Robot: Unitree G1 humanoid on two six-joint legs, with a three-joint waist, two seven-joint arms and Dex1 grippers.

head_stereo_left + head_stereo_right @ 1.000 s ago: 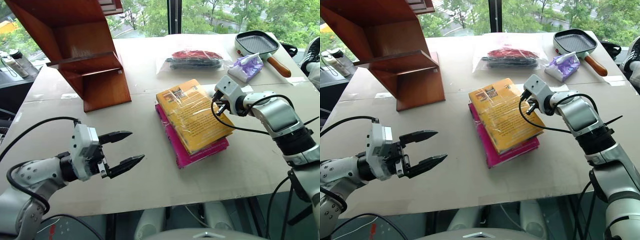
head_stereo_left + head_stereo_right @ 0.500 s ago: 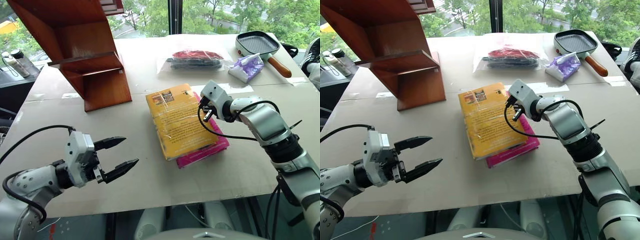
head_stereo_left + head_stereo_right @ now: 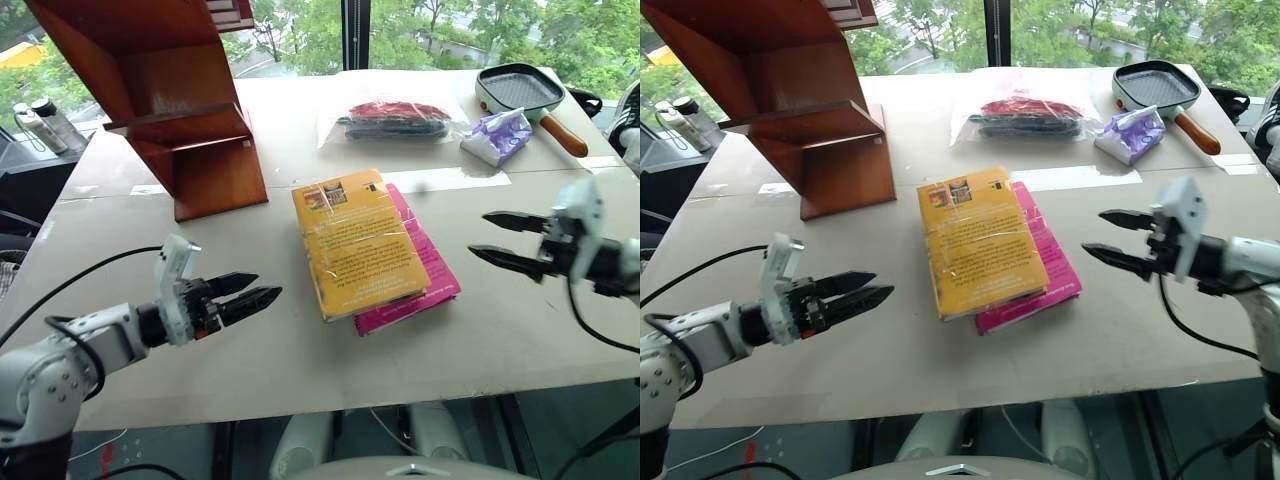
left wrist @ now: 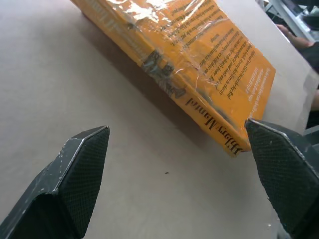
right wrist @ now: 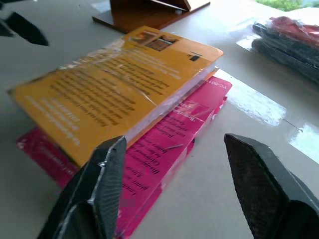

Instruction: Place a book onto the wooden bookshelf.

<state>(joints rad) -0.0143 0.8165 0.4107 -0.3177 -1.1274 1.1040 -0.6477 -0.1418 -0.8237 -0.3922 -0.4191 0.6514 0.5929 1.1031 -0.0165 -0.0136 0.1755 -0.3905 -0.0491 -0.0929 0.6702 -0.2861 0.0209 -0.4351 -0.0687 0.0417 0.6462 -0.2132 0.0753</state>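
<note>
Two grippers flank a stack of two books, and neither touches it. Left gripper (image 3: pixel 258 291): black fingers parted with nothing between them, held low over the table and pointing toward the stack from its left side. Right gripper (image 3: pixel 500 240): black fingers spread wide and empty, held off the right side of the stack, pointing back toward it.

Between them, the yellow-orange paperback book in glossy clear plastic wrap (image 3: pixel 355 243) lies flat, cover up, on top of a magenta-pink book (image 3: pixel 420 275). The upper book is skewed, so the pink one shows along its right and near edges. In the left wrist view, the paperback's spine (image 4: pixel 192 97) faces the left gripper.

Both books rest on the flat beige cardboard-covered table (image 3: pixel 300 370). The large reddish-brown polished wooden bookshelf (image 3: pixel 170 100) stands at the far left of the table, well apart from the stack. At the far side lie a clear plastic bag holding dark and red items (image 3: pixel 392 118), a crumpled purple-and-white packet (image 3: pixel 497 135), and a square black grill pan with a wooden handle (image 3: pixel 520 88).
</note>
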